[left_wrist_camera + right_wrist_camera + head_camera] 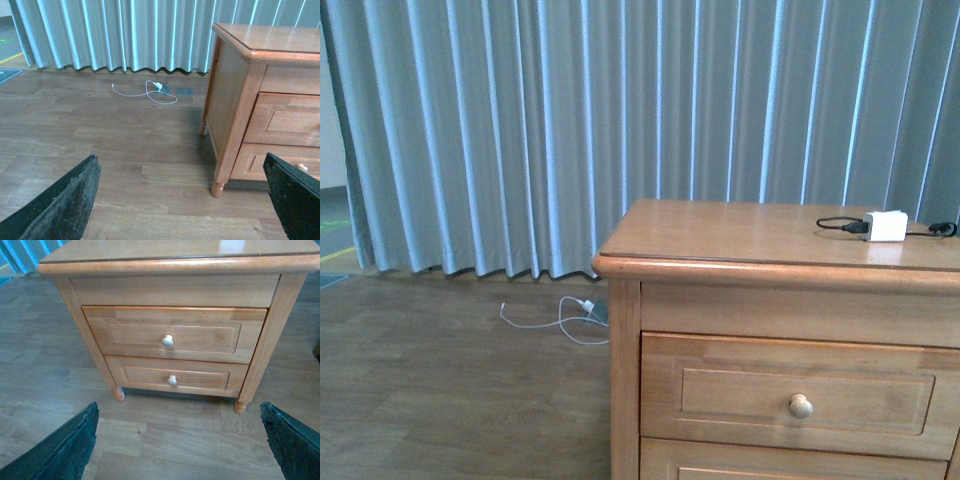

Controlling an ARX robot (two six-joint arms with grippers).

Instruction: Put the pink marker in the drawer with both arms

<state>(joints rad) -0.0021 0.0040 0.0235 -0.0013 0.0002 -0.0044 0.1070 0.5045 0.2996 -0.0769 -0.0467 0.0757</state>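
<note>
Honey-brown wooden top drawer (800, 398) sits shut at five o'clock in the front view, pink marker nowhere visible. Left gripper (182, 200) hangs spread over floorboards. Right gripper (177, 440), fingers released, faces the round wooden knob (167, 340); pulling it likely comes next.
</note>
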